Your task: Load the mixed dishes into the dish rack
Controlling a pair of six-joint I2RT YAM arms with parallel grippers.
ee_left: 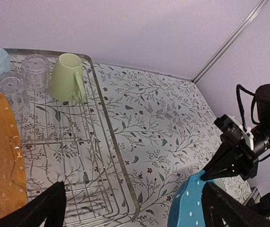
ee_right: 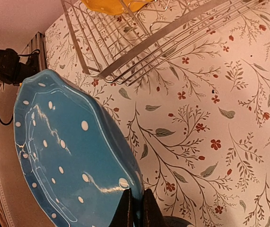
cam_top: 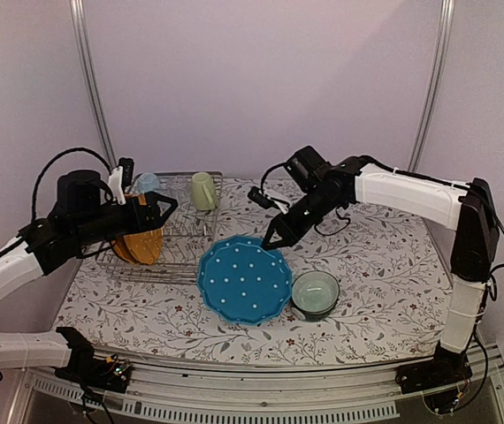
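Currently: right gripper (cam_top: 275,238) clamped on far rim of blue dotted plate (cam_top: 243,280). Plate tilted, just right of dish rack (cam_top: 194,268), close beside teal bowl (cam_top: 314,295). Left gripper (cam_top: 165,216) with fingers wide apart, above rack, beside upright yellow dotted plate (cam_top: 140,240). Pale yellow-green mug (cam_top: 203,191), light blue mug (cam_top: 147,183) and clear glass (ee_left: 35,71) at rack's far end.

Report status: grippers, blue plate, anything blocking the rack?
Right gripper shut on blue dotted plate, far rim; plate tilted beside dish rack. Left gripper open over rack, by yellow dotted plate. It may crowd the approach.
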